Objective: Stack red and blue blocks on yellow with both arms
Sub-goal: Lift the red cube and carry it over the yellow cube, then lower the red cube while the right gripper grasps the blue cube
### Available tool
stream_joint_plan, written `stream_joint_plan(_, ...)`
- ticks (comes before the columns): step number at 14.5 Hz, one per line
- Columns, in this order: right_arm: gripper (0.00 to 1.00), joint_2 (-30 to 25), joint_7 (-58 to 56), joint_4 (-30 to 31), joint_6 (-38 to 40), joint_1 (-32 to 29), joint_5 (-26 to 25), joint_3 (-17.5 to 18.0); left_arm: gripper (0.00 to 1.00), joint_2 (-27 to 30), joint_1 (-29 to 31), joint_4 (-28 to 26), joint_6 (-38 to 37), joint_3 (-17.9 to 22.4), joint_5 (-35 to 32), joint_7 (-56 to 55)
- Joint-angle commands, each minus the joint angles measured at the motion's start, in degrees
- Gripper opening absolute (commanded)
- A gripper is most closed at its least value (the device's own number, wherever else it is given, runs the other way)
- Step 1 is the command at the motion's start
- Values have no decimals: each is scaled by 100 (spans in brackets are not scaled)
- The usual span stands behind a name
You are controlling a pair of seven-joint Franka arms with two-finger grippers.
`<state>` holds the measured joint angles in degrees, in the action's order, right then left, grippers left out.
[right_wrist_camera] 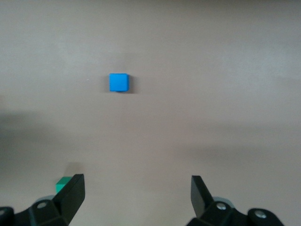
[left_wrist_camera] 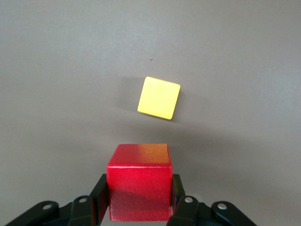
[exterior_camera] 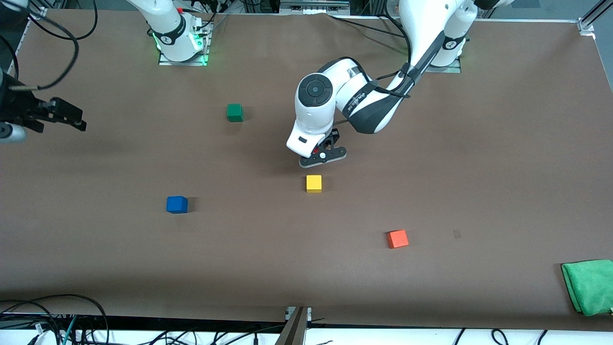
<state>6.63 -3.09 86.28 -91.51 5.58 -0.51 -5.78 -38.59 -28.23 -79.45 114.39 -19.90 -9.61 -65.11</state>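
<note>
While our left pincer (left_wrist_camera: 139, 207) pinches the red cube (left_wrist_camera: 139, 187) above bare bench (exterior_camera: 431, 158) beside the yellow cube (exterior_camera: 313, 183), our right pincer (right_wrist_camera: 137, 193) waits spread.

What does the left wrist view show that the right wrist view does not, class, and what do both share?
Only the left wrist view shows the red block clamped in the left pincer, held up over the table close to the yellow block. Only the right wrist view shows the blue block, a corner of the green block, and the open right pincer. Both share the brown table.
</note>
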Motion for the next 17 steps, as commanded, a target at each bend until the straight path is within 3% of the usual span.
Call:
stream_joint_plan(1,100,206,-51,-41,-260,22,-160,16,0,-613,-16,754,-75,169,-173,234)
stream_joint_plan(5,100,740,-60,-33,-420,31,-169,16,0,-1132,-33,1344,-75,521,-164,306)
stream_joint_plan(8,100,1006,10,-41,-560,23,-55,25,0,-1300,-384,1555,-75,899,-147,262)
stream_joint_plan(17,100,1885,212,-77,-1719,40,587,33,0,-1353,-508,1802,-145,926,-120,130)
